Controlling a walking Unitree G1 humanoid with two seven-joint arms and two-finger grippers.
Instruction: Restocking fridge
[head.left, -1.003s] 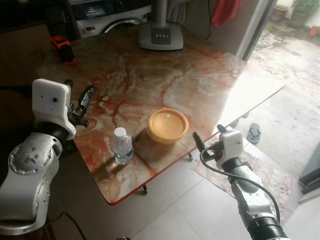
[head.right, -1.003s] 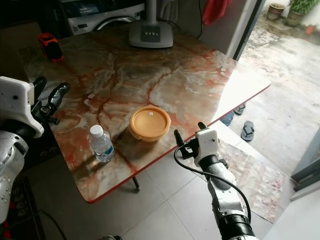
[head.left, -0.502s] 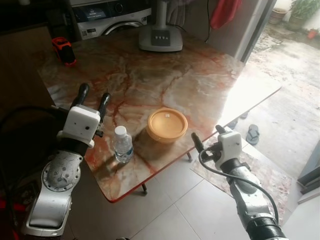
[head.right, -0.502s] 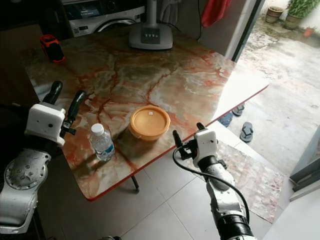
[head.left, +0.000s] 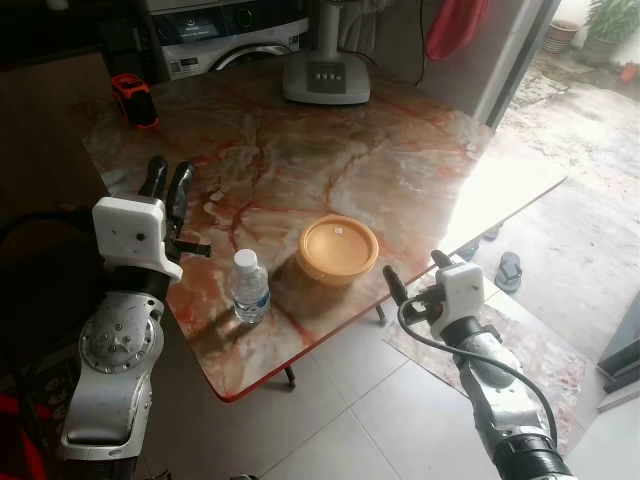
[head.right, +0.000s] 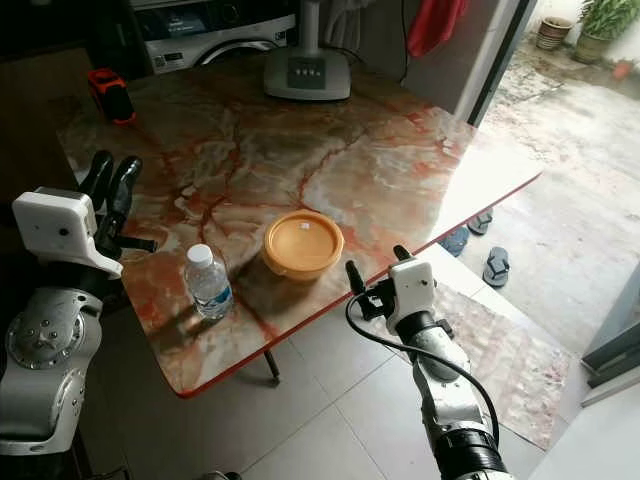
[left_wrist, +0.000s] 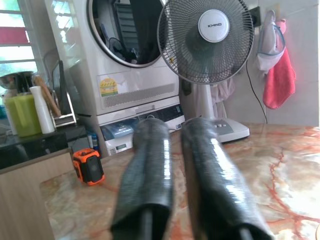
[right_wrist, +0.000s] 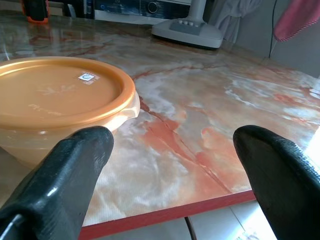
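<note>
A small clear water bottle (head.left: 248, 288) with a white cap stands near the front edge of the marble table (head.left: 400, 170). Just to its right sits a round orange lidded container (head.left: 337, 250). My left gripper (head.left: 166, 174) hovers above the table's left edge, behind and left of the bottle, with its fingers (left_wrist: 150, 165) drawn close together and nothing between them. Off the table's front right edge, my right gripper (head.left: 415, 270) is held open, pointing at the container (right_wrist: 60, 95) from a short distance without touching it.
A fan base (head.left: 326, 78) stands at the table's far edge, and an orange-black tape measure (head.left: 134, 98) lies at the far left corner. A washing machine (head.left: 230, 30) is behind the table. Sandals (head.left: 508, 268) lie on the floor to the right, near an open doorway.
My left gripper has moved only slightly, and its fingers have come together. The right arm has stayed put.
</note>
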